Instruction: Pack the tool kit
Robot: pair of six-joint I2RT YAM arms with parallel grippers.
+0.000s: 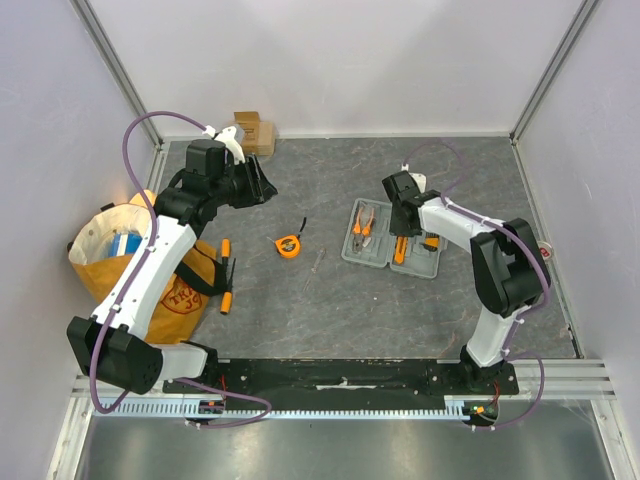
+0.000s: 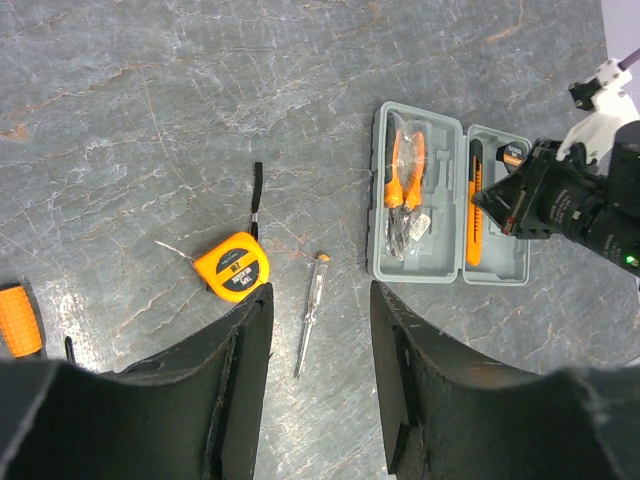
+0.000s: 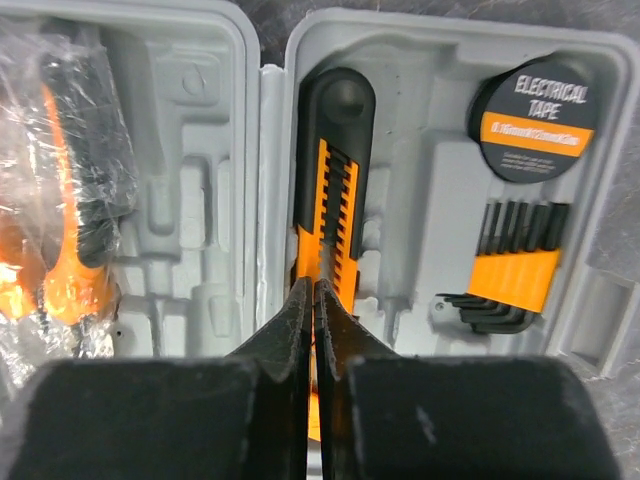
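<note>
The grey case [image 2: 440, 262] lies open right of centre on the worktop [image 2: 150, 100], with pliers [image 2: 405, 170] in its left half and a knife [image 3: 335, 170], tape roll [image 3: 535, 115] and hex keys [image 3: 510, 270] in its right. The right end effector [image 3: 313, 285] hangs over the knife, fingers pressed together with nothing between them. The left end effector [image 2: 320, 295] hovers at the left, spread and empty. A tape measure [image 2: 232, 265] and a slim screwdriver [image 2: 310, 310] lie loose left of the case

Tape measure [image 2: 232, 266] near open grey case [image 2: 441, 255]
</note>
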